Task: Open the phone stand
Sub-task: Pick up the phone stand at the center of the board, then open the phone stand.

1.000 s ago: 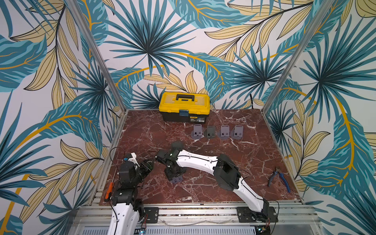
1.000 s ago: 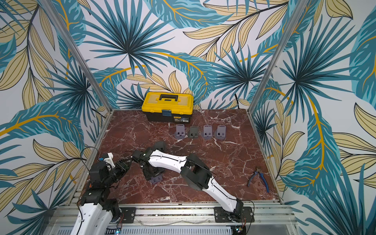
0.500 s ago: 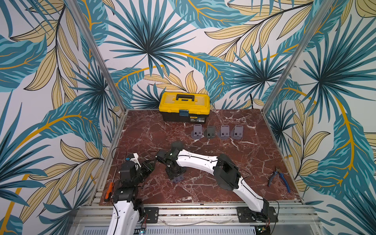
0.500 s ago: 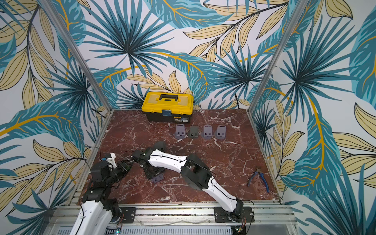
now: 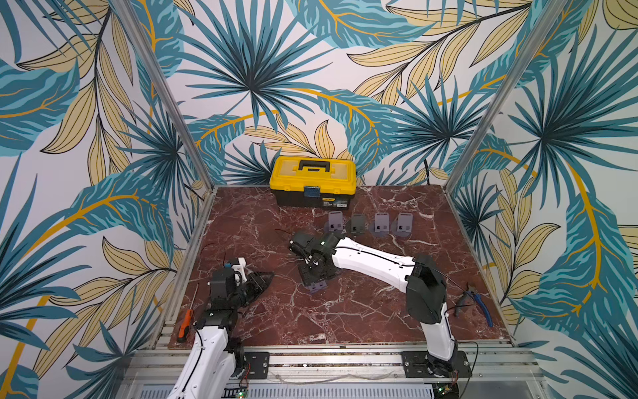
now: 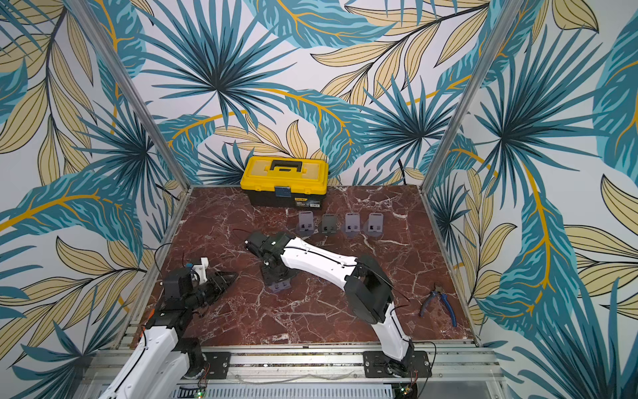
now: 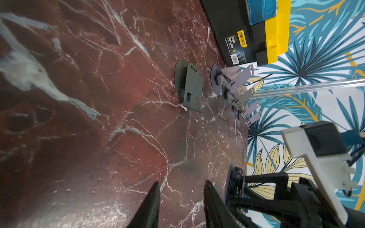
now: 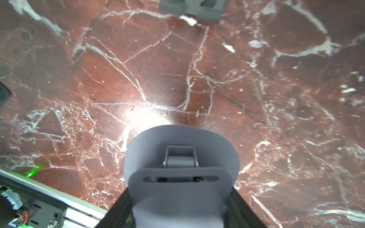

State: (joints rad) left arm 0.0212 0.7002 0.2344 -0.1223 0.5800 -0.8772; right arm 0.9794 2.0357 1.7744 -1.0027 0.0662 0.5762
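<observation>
Jaws of the right gripper (image 5: 316, 276) are clenched on the back plate of the lilac phone stand (image 8: 181, 173), which sits near the marble table's (image 5: 345, 317) centre, toward 7 o'clock. In the wrist view its hinge and round base show ahead of the plate. At 9 o'clock of the stand, apart from it, the left gripper (image 7: 180, 187) hangs with jaws parted over bare marble. Four more phone stands (image 5: 369, 222) line up toward 1 o'clock, before the yellow toolbox (image 5: 312, 179) at 12
</observation>
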